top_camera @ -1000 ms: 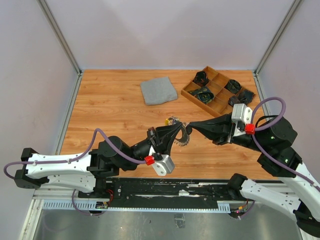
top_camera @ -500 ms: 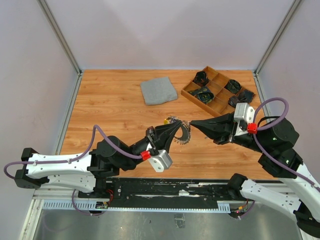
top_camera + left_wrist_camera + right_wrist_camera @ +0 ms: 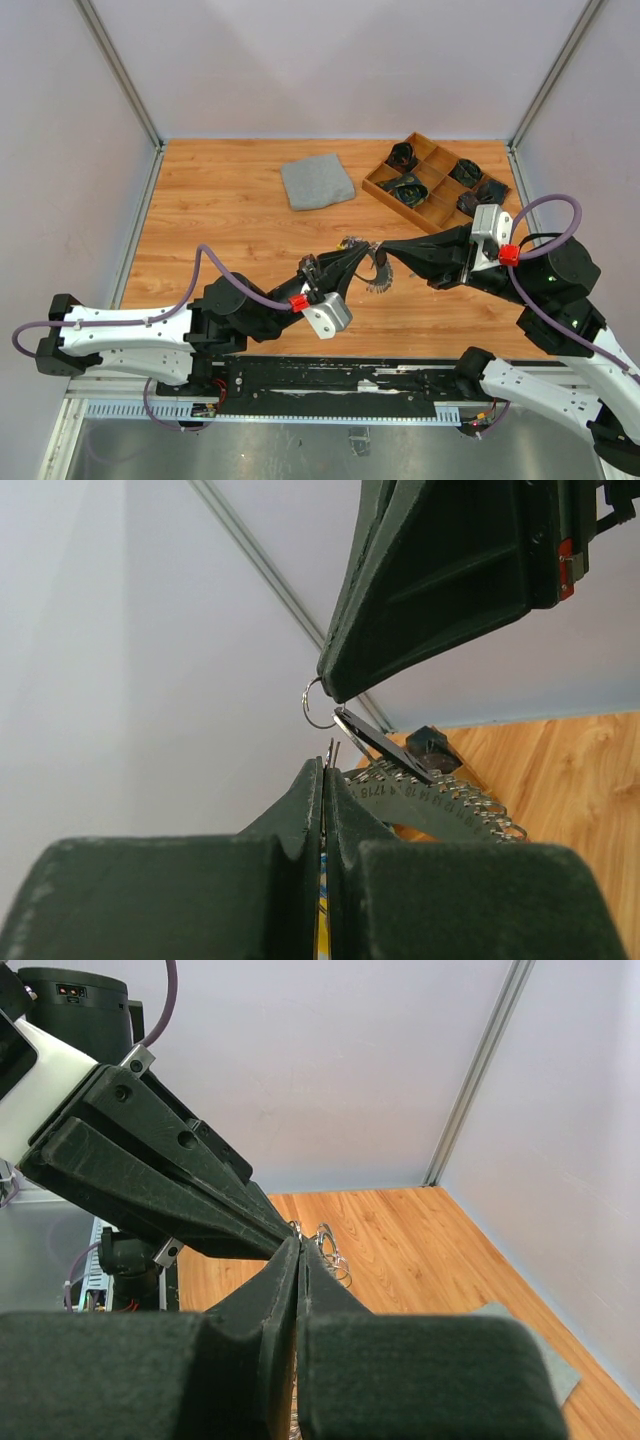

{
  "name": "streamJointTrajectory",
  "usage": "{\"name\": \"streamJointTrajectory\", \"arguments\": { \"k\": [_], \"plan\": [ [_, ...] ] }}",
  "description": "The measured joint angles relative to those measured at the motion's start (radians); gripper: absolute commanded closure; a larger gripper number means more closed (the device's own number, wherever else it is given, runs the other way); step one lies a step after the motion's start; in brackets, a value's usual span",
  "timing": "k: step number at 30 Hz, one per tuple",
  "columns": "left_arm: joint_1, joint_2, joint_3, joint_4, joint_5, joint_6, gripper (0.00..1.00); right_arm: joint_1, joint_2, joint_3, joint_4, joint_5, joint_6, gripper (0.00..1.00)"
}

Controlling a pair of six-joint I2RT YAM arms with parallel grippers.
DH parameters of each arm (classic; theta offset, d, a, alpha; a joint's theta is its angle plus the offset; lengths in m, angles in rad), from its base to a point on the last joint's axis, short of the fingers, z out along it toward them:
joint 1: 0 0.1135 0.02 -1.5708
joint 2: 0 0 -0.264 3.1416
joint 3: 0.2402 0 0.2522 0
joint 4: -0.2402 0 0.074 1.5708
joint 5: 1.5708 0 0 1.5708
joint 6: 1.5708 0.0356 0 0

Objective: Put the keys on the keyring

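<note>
**Keyring (image 3: 378, 274) caught between two arms at mid-table**

The jagged silvery loop hangs just under the nose of the right gripper (image 3: 386, 249), whose jaws are clenched on a small wire ring with a dark flat piece on it. The left gripper (image 3: 352, 258), pressed tight on the jagged loop, points in from the opposite side. The tips almost touch, with both arms reaching inward over the wooden table (image 3: 230, 230).
</note>
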Motion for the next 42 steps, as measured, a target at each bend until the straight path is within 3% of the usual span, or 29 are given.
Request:
{"name": "streamJointTrajectory", "arguments": {
  "k": [13,32,42],
  "plan": [
    [0.000,0.002,0.003,0.020,-0.027,-0.050,1.00,0.000,-0.007,-0.011,-0.023,0.037,0.005,0.99],
    [0.000,0.002,0.003,0.045,-0.051,-0.156,1.00,0.000,0.002,0.151,-0.336,0.117,-0.143,0.99],
    [0.000,0.019,0.003,0.045,-0.053,-0.182,1.00,0.000,0.047,0.138,-0.322,0.066,-0.150,0.99]
  ]
}}
